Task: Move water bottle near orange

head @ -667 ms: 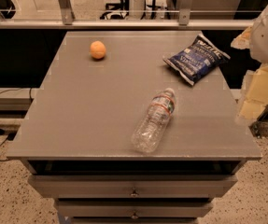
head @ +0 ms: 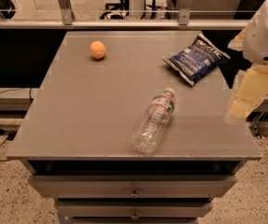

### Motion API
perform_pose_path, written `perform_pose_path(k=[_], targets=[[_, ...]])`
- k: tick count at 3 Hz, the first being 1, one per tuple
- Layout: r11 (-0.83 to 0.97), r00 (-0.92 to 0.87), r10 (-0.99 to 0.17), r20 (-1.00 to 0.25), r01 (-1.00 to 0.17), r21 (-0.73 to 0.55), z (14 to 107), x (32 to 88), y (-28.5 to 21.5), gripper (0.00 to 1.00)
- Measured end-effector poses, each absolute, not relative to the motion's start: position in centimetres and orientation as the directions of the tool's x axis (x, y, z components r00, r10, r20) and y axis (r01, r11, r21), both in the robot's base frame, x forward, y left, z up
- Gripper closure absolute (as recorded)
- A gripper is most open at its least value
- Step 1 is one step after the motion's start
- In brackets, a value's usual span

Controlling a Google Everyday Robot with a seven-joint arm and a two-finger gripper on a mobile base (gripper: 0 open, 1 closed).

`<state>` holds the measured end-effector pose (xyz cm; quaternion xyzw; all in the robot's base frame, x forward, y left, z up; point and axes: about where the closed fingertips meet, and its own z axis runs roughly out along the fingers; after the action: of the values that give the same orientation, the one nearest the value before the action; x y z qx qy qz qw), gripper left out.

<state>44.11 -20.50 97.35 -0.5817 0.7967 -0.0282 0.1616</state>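
The water bottle (head: 154, 121) lies on its side on the grey table (head: 77, 111), near the front edge, its white cap pointing to the back right. The orange (head: 97, 50) sits at the back left of the table, far from the bottle. My gripper (head: 245, 98) hangs at the right edge of the table, to the right of the bottle and apart from it, pale fingers pointing down. It holds nothing that I can see.
A dark blue chip bag (head: 195, 58) lies at the back right of the table. A metal rail (head: 124, 24) runs behind the table. Drawers (head: 133, 190) sit under the table front.
The gripper has shifted slightly left, toward the table's right edge. Bottle, orange and bag have not moved.
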Motion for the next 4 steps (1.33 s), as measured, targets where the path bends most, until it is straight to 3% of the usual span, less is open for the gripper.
perform_pose_path(k=[2, 4], targets=[[0.496, -0.446, -0.853, -0.270, -0.854, -0.156, 94.9, 47.1, -13.6, 0.00], [0.715, -0.677, -0.678, -0.285, -0.697, -0.045, 92.2, 49.6, -10.2, 0.00]])
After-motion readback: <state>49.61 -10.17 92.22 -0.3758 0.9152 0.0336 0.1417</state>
